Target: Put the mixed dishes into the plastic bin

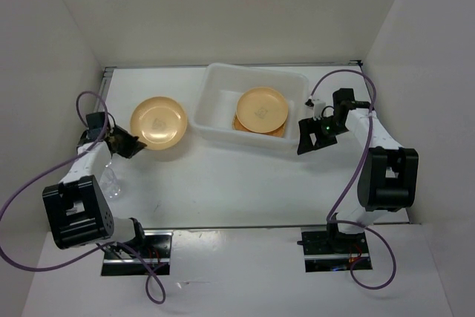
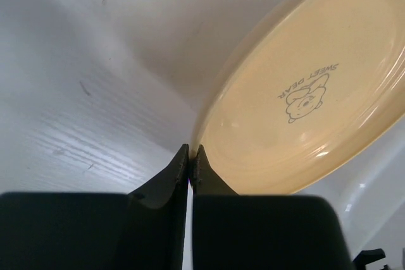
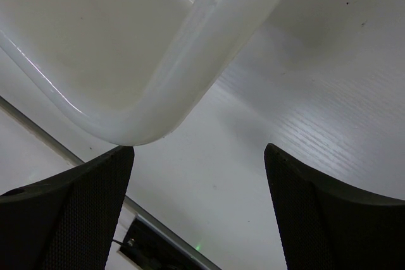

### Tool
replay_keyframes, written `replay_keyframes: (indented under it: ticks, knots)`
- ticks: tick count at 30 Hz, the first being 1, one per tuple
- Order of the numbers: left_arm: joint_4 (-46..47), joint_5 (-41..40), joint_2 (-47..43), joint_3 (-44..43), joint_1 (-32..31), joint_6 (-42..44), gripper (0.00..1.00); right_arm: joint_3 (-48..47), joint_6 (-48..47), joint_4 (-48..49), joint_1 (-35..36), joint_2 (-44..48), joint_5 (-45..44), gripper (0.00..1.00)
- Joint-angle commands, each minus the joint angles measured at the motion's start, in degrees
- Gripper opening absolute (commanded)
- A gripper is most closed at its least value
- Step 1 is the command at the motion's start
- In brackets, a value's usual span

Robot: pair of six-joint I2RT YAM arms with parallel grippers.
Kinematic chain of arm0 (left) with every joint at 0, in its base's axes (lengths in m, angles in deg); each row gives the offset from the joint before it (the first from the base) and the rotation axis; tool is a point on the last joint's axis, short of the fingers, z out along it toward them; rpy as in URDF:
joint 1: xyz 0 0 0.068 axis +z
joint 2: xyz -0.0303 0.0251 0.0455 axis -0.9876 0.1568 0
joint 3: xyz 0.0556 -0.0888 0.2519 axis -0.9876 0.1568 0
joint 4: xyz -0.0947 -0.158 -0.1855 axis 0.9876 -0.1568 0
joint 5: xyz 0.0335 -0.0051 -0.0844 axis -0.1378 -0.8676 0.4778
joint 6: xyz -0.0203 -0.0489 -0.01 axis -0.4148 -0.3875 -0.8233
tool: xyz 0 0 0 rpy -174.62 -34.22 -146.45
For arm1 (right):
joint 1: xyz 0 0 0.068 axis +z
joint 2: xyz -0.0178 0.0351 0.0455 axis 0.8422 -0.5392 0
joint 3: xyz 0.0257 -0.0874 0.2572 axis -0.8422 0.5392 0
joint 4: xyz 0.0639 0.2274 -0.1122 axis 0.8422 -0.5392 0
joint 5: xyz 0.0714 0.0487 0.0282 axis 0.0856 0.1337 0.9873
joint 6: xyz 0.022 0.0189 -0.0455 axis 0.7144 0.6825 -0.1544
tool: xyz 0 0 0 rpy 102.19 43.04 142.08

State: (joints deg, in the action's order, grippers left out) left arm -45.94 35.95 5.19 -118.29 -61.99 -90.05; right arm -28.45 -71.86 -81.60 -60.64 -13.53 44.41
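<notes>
The translucent white plastic bin (image 1: 223, 102) stands at the back middle of the table. Inside it a round tan-yellow plate (image 1: 262, 108) lies on the woven square tan plate (image 1: 276, 131), of which only the near edge shows. A second round tan-yellow plate (image 1: 158, 122) is to the left of the bin, and my left gripper (image 1: 133, 142) is shut on its near-left rim; in the left wrist view the plate (image 2: 304, 99) is lifted off the table. My right gripper (image 1: 310, 139) is open and empty beside the bin's right corner (image 3: 164, 86). A clear plastic cup (image 1: 110, 181) stands beside the left arm.
White walls close in the table on the left, back and right. Purple cables loop from both arms. The table's near edge (image 3: 158, 229) with black mounting hardware runs below the right gripper.
</notes>
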Motion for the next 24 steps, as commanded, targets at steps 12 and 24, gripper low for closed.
replay_keyframes:
  ticks: [12,24]
  knots:
    - [-5.2,-3.2,3.3,-22.8,-2.3,-7.7,0.00,0.3,1.0,2.3,-0.2,-0.5,0.6,0.88]
    - [-0.6,-3.8,16.7,-42.4,-23.1,-6.7,0.00,0.8,1.0,2.3,-0.2,0.0,0.6,0.88]
